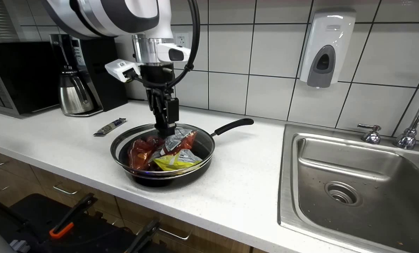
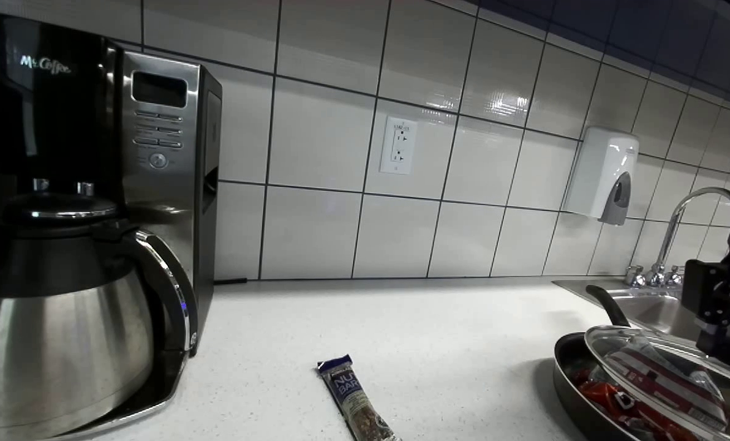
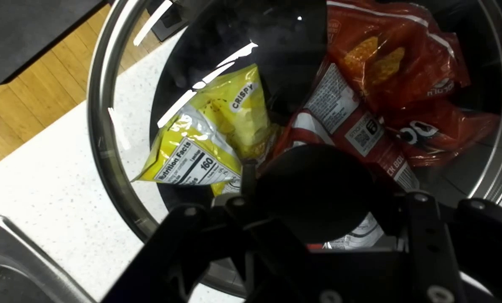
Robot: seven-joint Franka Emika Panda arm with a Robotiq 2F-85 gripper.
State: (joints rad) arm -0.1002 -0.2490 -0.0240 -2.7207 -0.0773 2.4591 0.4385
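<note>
Pincer [image 1: 166,129]: you are grasping the glass lid [image 3: 100,134] by its black knob [image 3: 314,189] | Lid: you are holding it over the pan [image 1: 174,182], in which snack bags [image 3: 419,80] are lying

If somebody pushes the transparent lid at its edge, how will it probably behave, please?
The lid is probably stiff and possibly breakable: it looks like clear glass in a metal rim. It may tilt or swivel, since the gripper seems to hold only its central black knob. Bright glare streaks suggest a smooth, perhaps slippery surface.
</note>
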